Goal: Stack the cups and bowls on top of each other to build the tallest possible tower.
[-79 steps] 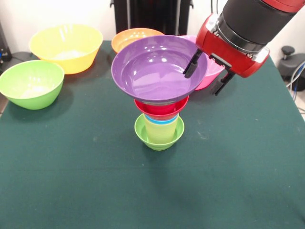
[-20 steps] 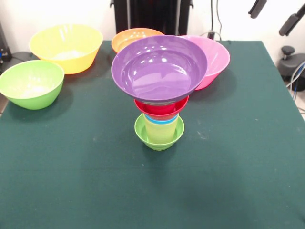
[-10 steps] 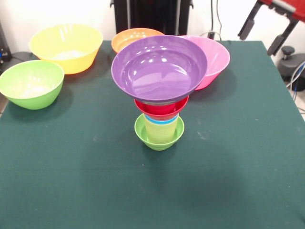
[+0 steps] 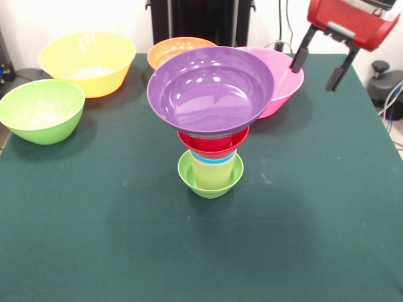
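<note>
The tower stands mid-table on a small lime-green bowl point(image 4: 210, 182). In it sit a pale yellow cup point(image 4: 214, 171) and a blue cup point(image 4: 214, 158) showing only as a rim, then a small red bowl point(image 4: 213, 141), with the wide purple bowl point(image 4: 210, 90) on top. Loose bowls lie at the far side: large yellow point(image 4: 87, 62), green point(image 4: 41, 110), orange point(image 4: 177, 49) and pink point(image 4: 283, 78), the pink one partly behind the purple bowl. My gripper point(image 4: 318, 64) hangs open and empty at the upper right, just right of the pink bowl's rim.
The green cloth table point(image 4: 126, 239) ends at a right edge near dark equipment and cables point(image 4: 387, 85). A black stand point(image 4: 201, 19) rises behind the orange bowl.
The gripper has come down and to the left from the top right corner toward the pink bowl. Earlier it let go of the purple bowl's rim and rose away. The tower has not moved.
</note>
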